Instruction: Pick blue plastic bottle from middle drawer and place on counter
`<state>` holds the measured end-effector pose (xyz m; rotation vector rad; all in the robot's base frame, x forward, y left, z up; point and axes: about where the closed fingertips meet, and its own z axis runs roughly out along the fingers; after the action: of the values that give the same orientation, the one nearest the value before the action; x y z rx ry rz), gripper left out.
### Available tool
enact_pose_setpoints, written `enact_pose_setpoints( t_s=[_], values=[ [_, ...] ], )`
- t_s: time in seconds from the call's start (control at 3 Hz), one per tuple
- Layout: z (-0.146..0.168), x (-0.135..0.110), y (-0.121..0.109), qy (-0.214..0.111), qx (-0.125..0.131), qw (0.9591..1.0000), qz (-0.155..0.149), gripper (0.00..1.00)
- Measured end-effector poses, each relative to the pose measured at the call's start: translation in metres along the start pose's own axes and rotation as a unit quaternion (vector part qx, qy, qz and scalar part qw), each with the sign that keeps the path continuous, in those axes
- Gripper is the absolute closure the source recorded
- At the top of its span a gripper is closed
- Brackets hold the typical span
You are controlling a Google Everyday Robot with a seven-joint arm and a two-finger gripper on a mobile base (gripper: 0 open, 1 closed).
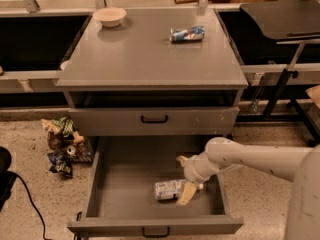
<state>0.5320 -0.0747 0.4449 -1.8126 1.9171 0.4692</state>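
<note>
The blue plastic bottle (pixel 168 189) lies on its side on the floor of the open middle drawer (pixel 125 184), its white cap pointing right. My gripper (pixel 184 178) reaches into the drawer from the right on a white arm. It is open: one finger (pixel 182 160) points to the back of the drawer, and the other finger (pixel 186 194) overlaps the bottle's right end. The bottle rests on the drawer floor, not lifted. The counter (pixel 150 64) is the grey cabinet top above.
A blue-and-white can (pixel 187 34) and a cream bowl (pixel 109 16) lie on the counter. The drawer above is shut, with a scuffed front (pixel 200 121). Snack bags (pixel 62 144) litter the floor to the left. A black table (pixel 282 16) stands to the right.
</note>
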Motion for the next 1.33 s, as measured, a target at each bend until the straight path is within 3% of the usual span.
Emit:
enact_pose_setpoints(
  t_s=[0.33, 1.0, 1.33],
  values=[
    [0.031, 0.014, 0.000, -0.008, -0.020, 0.9997, 0.013, 0.00],
    [0.062, 0.033, 0.008, -0.005, -0.041, 0.9985, 0.036, 0.43],
    [0.053, 0.032, 0.010, -0.009, -0.030, 0.9989, 0.035, 0.65]
  ],
)
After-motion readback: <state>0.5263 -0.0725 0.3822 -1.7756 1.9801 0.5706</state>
